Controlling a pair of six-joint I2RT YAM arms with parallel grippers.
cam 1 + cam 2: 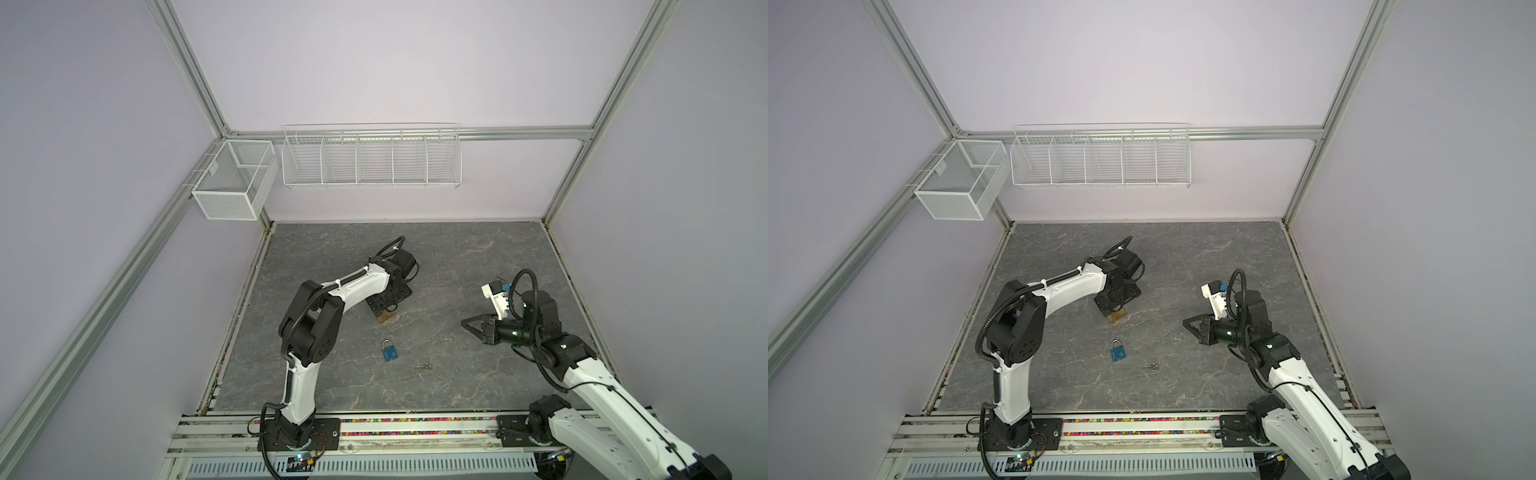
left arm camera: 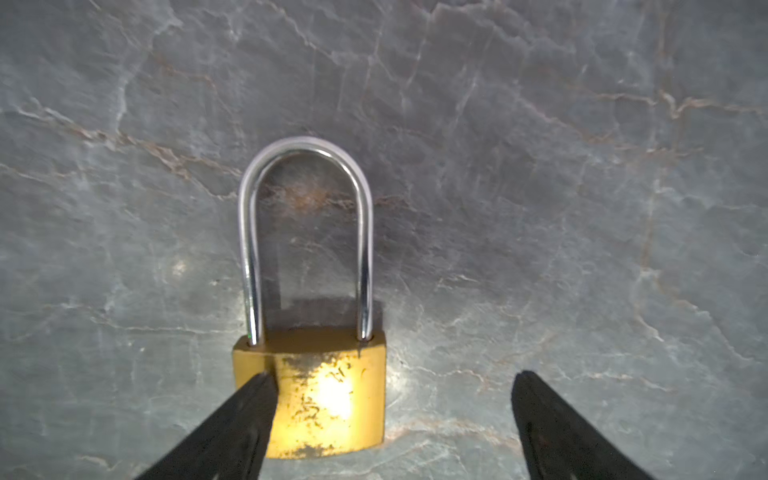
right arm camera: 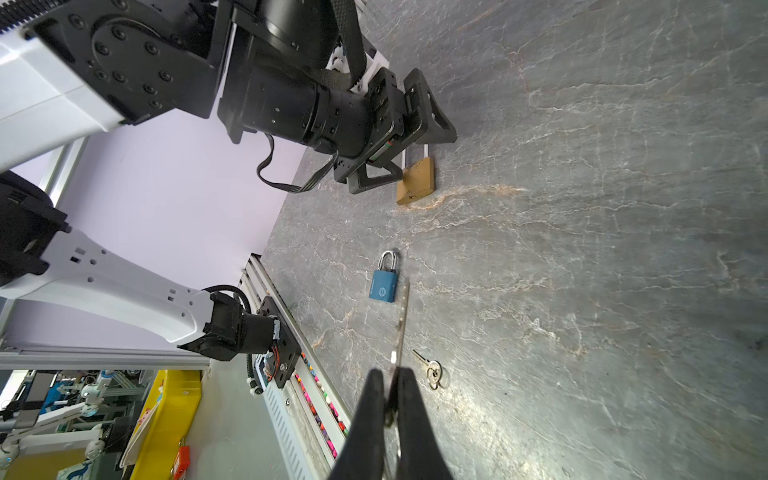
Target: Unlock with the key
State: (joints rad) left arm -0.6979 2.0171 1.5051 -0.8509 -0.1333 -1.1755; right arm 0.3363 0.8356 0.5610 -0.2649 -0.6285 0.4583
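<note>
A brass padlock (image 2: 328,399) is seen lying flat on the grey, veined table (image 1: 457,257). Its face is scuffed, and both legs of its long steel shackle are seated in the body. Nearer the front edge, apart from it, a smaller blue padlock (image 1: 390,353) is laid flat with its shackle closed. A small key (image 1: 424,366) on a ring is found near it. A long silver key (image 3: 401,324) is clamped between the closed fingers of the right gripper (image 3: 392,374).
</note>
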